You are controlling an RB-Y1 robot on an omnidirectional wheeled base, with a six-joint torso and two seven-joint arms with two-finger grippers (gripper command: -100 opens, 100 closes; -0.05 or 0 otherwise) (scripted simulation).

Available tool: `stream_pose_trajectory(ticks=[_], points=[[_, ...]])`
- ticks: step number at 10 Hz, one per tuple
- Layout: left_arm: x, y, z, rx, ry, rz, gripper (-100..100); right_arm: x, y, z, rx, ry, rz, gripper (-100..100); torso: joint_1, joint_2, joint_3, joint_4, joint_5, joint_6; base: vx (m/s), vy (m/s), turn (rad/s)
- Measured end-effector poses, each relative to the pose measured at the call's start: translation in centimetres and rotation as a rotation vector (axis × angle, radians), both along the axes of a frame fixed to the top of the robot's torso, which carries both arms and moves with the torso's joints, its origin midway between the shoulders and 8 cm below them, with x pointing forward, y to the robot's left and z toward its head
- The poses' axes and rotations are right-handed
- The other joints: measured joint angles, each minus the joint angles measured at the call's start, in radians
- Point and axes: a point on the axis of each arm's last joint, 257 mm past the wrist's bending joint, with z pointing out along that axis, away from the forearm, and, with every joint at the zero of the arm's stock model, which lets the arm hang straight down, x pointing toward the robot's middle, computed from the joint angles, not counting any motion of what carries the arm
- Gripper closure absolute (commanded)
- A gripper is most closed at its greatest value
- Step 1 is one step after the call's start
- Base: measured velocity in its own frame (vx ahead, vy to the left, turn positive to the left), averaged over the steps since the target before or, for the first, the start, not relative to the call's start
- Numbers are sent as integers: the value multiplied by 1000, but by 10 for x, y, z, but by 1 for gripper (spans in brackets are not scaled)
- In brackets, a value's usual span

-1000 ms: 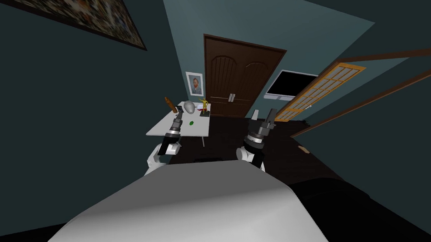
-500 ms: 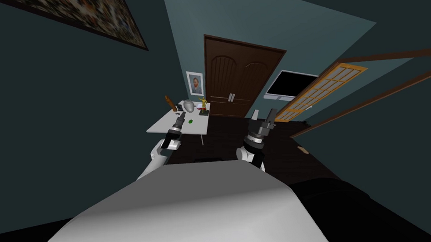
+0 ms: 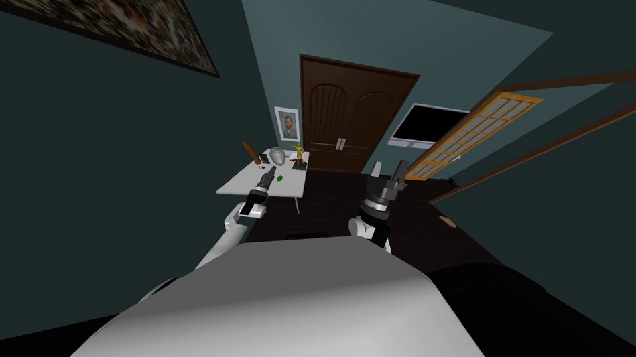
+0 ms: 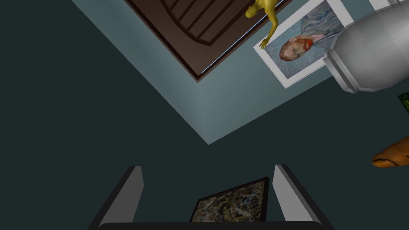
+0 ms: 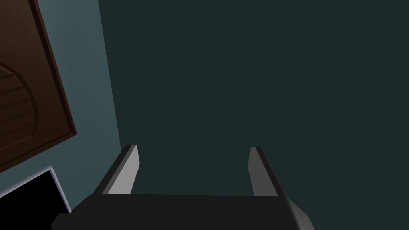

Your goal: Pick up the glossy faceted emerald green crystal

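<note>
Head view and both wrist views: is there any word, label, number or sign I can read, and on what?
None can be read.
Framed portrait: a painted face, no caption.
Large abstract painting: blurred specks, no lettering.
Wall screen: black, blank.
Things on the white table: too small to tell any label.

White table (image 3: 237, 185), grey vase (image 3: 278, 157), yellow figurine (image 3: 298, 153)
</note>
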Motion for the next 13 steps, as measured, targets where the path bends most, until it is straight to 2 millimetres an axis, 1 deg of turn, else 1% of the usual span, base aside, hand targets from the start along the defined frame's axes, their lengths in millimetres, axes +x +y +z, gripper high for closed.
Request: stream_pose_trajectory(ticks=[2,5,8,11,13], points=[[12,5,-11,41,24,14,-100,0,0,0,0,0,0,0,0,0,0,0,0,0,-13,-44,12],[26,17,-27,111,63,39,-100,0,0,0,0,0,0,0,1,-2,-1,0,0,0,8,-32,9],[36,26,-46,170,106,64,-100,0,0,0,0,0,0,0,1,-2,-1,0,0,0,19,-30,10],[50,40,-61,237,143,89,-100,0,0,0,0,0,0,0,1,-3,-2,-1,0,0,34,-20,5],[54,49,-78,277,183,108,-100,0,0,0,0,0,0,0,1,-4,-2,-1,0,0,47,-16,6]])
